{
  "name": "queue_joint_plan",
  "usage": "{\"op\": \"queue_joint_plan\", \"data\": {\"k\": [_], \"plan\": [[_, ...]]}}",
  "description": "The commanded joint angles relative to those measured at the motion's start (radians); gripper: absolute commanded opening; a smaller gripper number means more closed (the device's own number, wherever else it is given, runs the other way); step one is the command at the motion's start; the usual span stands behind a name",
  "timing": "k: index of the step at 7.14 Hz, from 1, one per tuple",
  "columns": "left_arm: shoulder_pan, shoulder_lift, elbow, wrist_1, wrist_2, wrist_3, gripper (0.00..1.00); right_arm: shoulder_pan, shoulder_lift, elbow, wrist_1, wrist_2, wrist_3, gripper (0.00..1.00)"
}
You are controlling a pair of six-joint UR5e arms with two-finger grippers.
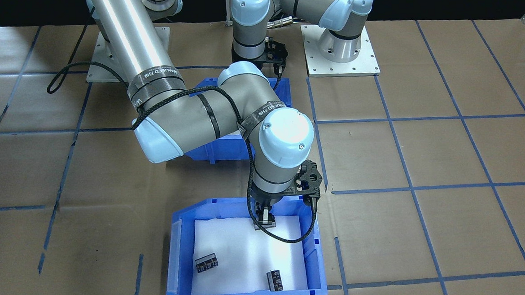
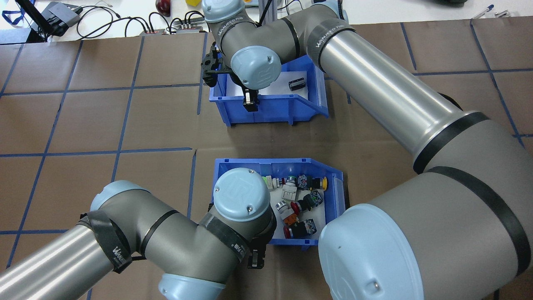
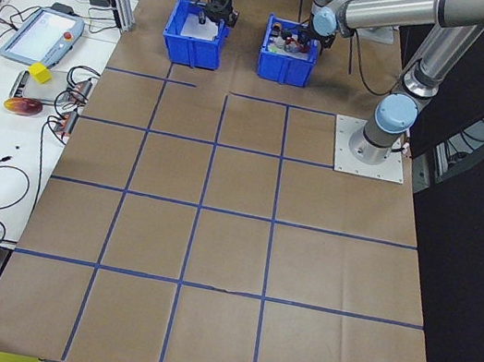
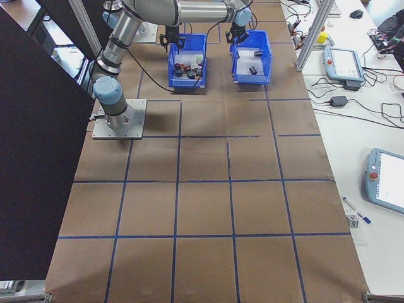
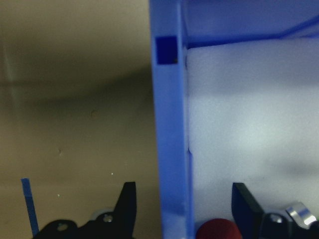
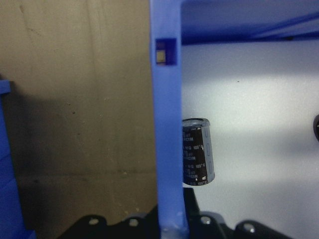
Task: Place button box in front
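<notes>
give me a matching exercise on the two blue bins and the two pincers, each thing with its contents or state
Things:
1. button box
2. black-parts bin
3. left pincer
4. right pincer

Contents or states:
a. fingers apart, one on each side of a bin wall
b. holds colourful push buttons
c. closed on a bin wall
d. holds only black cylinders on white foam

Pairs: 1-b, 2-d, 3-a, 4-c
</notes>
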Motion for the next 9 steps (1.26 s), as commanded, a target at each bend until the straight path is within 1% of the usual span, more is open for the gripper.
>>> {"op": "queue_joint_plan", "data": {"k": [1, 2, 3, 4, 5, 6, 7, 8, 9], "plan": [[0.003, 0.012, -0.098, 0.226, -0.039, 0.009, 0.01, -0.033, -0.044, -0.009, 0.002, -0.026, -0.008, 0.06], [0.014, 0.032, -0.104, 0.246, -0.042, 0.021, 0.00, -0.085, -0.054, -0.002, 0.004, -0.043, -0.029, 0.05], [0.029, 0.056, -0.073, 0.220, -0.036, 0.019, 0.00, -0.137, -0.065, 0.001, 0.007, -0.045, -0.110, 0.05], [0.075, 0.110, -0.019, 0.074, -0.025, 0.080, 0.00, -0.197, -0.082, 0.001, 0.010, -0.042, -0.153, 0.05], [0.177, 0.165, 0.042, -0.088, -0.025, 0.195, 0.00, -0.249, -0.100, 0.002, 0.022, -0.042, -0.216, 0.05], [0.287, 0.184, 0.085, -0.175, -0.025, 0.302, 0.00, -0.297, -0.117, 0.002, 0.037, -0.040, -0.256, 0.05], [0.366, 0.152, 0.121, -0.190, -0.025, 0.388, 0.00, -0.342, -0.139, 0.002, 0.065, -0.039, -0.321, 0.05], [0.411, 0.112, 0.159, -0.187, -0.025, 0.460, 0.00, -0.397, -0.162, 0.004, 0.095, -0.039, -0.389, 0.05], [0.428, 0.037, 0.223, -0.176, -0.025, 0.476, 0.00, -0.450, -0.192, 0.023, 0.116, -0.036, -0.464, 0.05]]}}
